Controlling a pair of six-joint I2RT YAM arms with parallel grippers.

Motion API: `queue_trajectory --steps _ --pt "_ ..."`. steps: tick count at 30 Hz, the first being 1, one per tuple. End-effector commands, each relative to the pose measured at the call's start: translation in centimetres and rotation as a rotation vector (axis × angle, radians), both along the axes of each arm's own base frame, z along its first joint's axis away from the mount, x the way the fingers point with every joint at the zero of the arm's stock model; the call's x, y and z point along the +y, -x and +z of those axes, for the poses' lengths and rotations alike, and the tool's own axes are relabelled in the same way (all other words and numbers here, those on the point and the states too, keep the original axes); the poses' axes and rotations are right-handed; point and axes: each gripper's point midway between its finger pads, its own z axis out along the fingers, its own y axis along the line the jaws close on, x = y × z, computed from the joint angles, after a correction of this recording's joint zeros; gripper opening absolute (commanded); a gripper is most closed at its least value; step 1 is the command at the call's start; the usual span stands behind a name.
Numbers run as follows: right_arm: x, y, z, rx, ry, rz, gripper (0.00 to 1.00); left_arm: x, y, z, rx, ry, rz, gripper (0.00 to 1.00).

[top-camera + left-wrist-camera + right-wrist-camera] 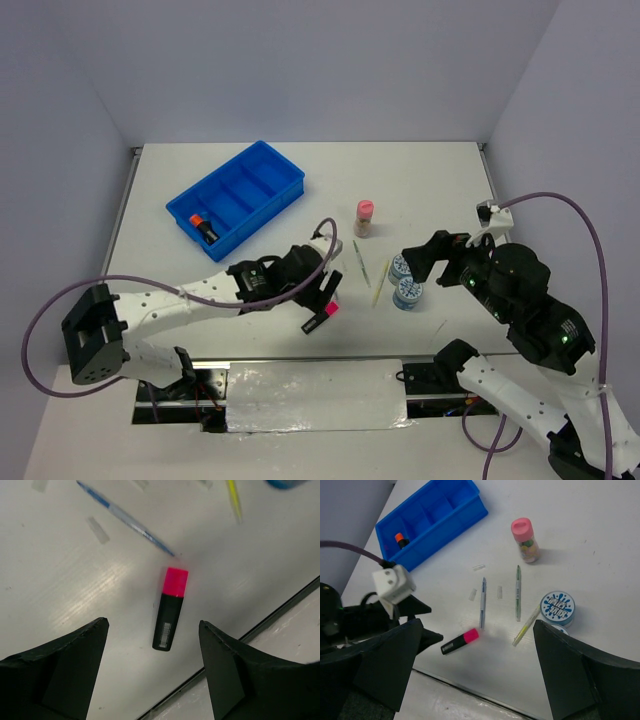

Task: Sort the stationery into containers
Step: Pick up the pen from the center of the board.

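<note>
Marker: pink-capped highlighter point(170, 609) lies flat on the bench point(65, 585), near its front edge.
Left hand point(152, 630): open, poised above it.
Advice: descend straight, pinch the black barrel crosswise, then carry it to the tray point(285, 163).

So the tray point(262, 170) sits far left on the table point(430, 180), with one highlighter point(203, 227) in its nearest end compartment. Right of it, toward the middle, stands the little bottle point(365, 217). In front of the bottle lie the thin pens point(518, 592) side by side. Just right of them are two round tubs, one just in front of the other. Another highlighter point(322, 318) lies front-left of the pens, close to the table's near edge.
</note>
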Motion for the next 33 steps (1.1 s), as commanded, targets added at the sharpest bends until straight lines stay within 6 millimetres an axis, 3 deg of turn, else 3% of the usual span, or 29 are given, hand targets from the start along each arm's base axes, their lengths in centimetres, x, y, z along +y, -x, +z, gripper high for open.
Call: queue_trajectory --steps 1,6,13,17,25,26,27,30,33 --pt "0.7 0.3 0.7 -0.020 -0.028 0.041 1.00 -0.2 1.0 -2.3 0.020 -0.025 -0.042 0.85" --pt "2.2 0.1 0.2 -0.013 -0.044 0.101 1.00 0.1 1.9 -5.9 0.057 -0.063 -0.068 0.83" --pt "2.8 0.0 0.5 -0.027 -0.048 0.132 1.00 -0.2 2.3 -9.6 0.094 -0.104 -0.089 0.82" --pt "3.1 -0.1 0.6 -0.037 -0.055 0.143 1.00 -0.3 2.3 -10.8 0.101 -0.139 -0.083 0.81" --pt "3.5 -0.1 0.3 -0.041 -0.055 0.167 1.00 -0.5 2.6 -12.0 0.101 -0.181 -0.049 0.67" --pt "3.6 -0.1 0.3 -0.038 -0.052 0.168 1.00 -0.6 2.8 -12.4 0.113 -0.185 -0.055 0.63" --pt "3.6 0.0 0.4 -0.040 -0.053 0.169 1.00 -0.7 3.1 -12.7 0.122 -0.186 -0.060 0.48" --pt "3.6 0.2 0.7 -0.050 -0.061 0.177 1.00 -0.6 4.2 -13.4 0.142 -0.216 -0.063 0.21" --pt "3.5 0.3 1.1 -0.064 -0.067 0.176 1.00 -0.1 5.3 -13.2 0.147 -0.227 -0.057 0.04"
